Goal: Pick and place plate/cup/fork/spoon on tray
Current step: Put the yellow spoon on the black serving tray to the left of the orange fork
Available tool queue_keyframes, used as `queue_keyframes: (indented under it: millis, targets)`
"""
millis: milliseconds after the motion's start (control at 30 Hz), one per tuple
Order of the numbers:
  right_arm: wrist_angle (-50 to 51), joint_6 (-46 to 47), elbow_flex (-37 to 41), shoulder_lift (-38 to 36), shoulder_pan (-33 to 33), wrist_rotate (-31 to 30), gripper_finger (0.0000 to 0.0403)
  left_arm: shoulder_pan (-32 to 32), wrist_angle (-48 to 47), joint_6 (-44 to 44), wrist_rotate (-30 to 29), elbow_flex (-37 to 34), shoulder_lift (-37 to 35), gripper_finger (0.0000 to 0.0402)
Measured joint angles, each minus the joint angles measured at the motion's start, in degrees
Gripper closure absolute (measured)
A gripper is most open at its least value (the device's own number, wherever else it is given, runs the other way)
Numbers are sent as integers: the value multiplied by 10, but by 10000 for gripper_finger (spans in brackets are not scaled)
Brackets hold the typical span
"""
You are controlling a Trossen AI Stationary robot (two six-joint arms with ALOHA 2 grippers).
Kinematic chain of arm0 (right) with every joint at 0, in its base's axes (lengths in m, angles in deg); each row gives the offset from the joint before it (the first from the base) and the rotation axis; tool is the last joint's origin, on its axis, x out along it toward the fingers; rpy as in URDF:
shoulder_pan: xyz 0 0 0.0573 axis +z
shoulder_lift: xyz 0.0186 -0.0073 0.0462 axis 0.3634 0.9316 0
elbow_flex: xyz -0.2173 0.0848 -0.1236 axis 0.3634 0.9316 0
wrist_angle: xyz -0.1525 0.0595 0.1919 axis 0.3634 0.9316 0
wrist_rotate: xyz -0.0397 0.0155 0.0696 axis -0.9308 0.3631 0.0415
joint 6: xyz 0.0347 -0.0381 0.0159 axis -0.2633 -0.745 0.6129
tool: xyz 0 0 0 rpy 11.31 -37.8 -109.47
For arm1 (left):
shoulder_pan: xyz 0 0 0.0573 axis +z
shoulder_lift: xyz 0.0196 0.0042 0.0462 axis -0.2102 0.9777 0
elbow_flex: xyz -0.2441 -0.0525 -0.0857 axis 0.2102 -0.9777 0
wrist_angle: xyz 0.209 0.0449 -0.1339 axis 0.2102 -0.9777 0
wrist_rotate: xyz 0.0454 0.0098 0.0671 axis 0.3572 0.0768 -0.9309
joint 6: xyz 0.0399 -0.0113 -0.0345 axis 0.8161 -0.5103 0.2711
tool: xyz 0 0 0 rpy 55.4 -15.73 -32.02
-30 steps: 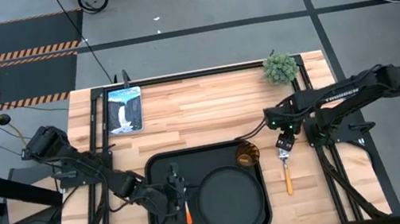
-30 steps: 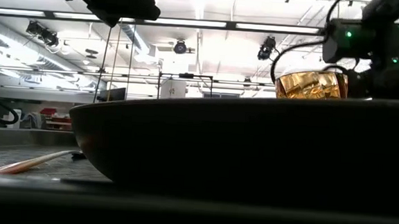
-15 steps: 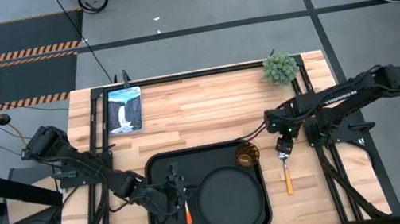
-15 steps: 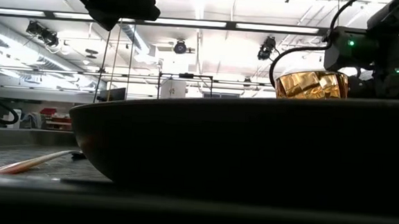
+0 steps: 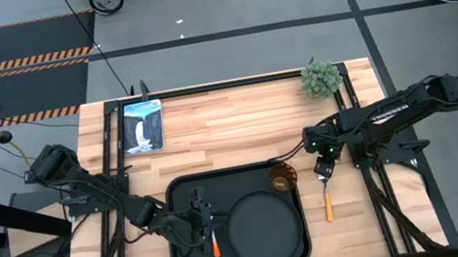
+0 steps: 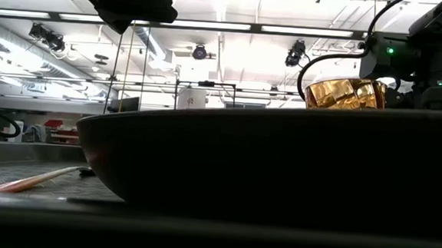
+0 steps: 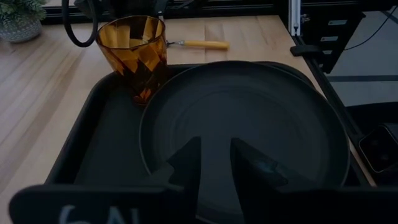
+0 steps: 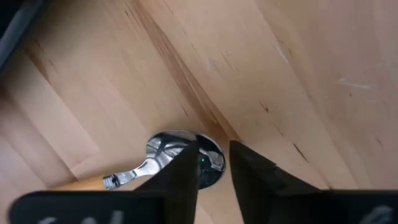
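Note:
The black tray (image 5: 181, 201) lies at the table's near middle. On it rest the round black plate (image 5: 266, 227) and, in its far right corner, the upright amber cup (image 5: 283, 177). The fork (image 5: 215, 244) lies on the tray left of the plate; only its orange handle shows. My left gripper (image 5: 203, 217) is over the tray beside the fork, slightly open and empty (image 7: 215, 146). The spoon (image 5: 328, 202) lies flat on the table right of the tray. My right gripper (image 5: 322, 173) points down over its silver bowl (image 8: 208, 158), its fingers slightly apart. My right gripper's fingers (image 8: 183, 168) stand right at the spoon's bowl (image 8: 163, 144), coming from above. One finger hides part of the bowl, so I cannot tell whether they touch it. The spoon lies flat on the table.
A small green plant (image 5: 320, 77) stands at the far right corner and a framed picture (image 5: 141, 126) lies at the far left. Dark frame rails (image 5: 377, 188) run along both table sides. Bare wood lies between the tray and the far edge.
My right gripper has come down a little toward the spoon's bowl and shifted slightly toward the tray.

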Motion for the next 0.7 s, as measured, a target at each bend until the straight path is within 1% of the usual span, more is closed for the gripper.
queue_keyframes:
  millis: [233, 300, 467, 600, 700]
  targets:
    - [-5, 10, -2, -1, 0, 12, 389, 0, 0, 0, 0, 0, 0, 308]
    - [-8, 12, -2, -1, 0, 14, 393, 0, 0, 0, 0, 0, 0, 308]
    - [5, 12, -11, 0, 0, 24, 386, 0, 0, 0, 0, 0, 0, 308]
    - [45, 4, -51, 0, 0, 11, 397, 0, 0, -1, 0, 0, 0, 308]
    - [90, -2, -95, 0, 1, 1, 397, 0, 0, -6, 0, 0, 0, 308]
